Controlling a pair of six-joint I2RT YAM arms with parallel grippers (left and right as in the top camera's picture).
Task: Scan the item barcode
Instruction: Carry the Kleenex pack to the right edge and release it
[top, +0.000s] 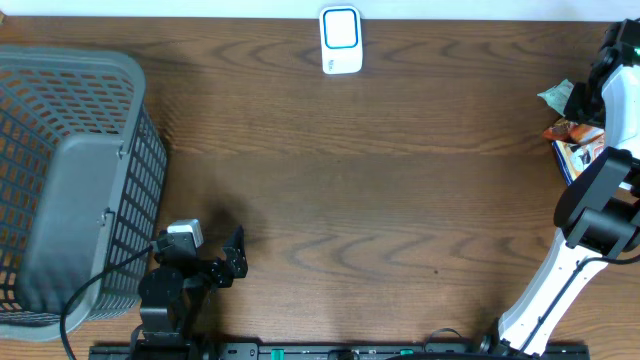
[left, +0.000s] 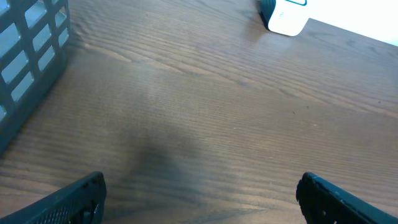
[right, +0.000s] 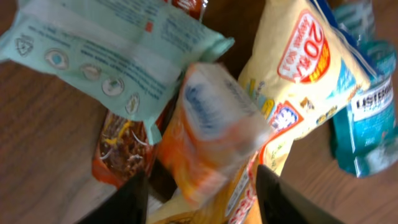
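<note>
Over the heap of packets at the right edge of the table, your right pincer stands half open, clamping nothing that shows — the orange packet lies between its fingers, long axis across their closing line — your wide-open left pincer sits well apart.

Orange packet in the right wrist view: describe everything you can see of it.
The orange packet is a soft, glossy pouch with a white-and-blue panel, its print blurred. It is tilted, overlapping a yellow bag, a mint-green pack and a brown wrapper. Its lower end sits between the spread fingers of the right end effector; contact is unclear. No barcode shows.
</note>
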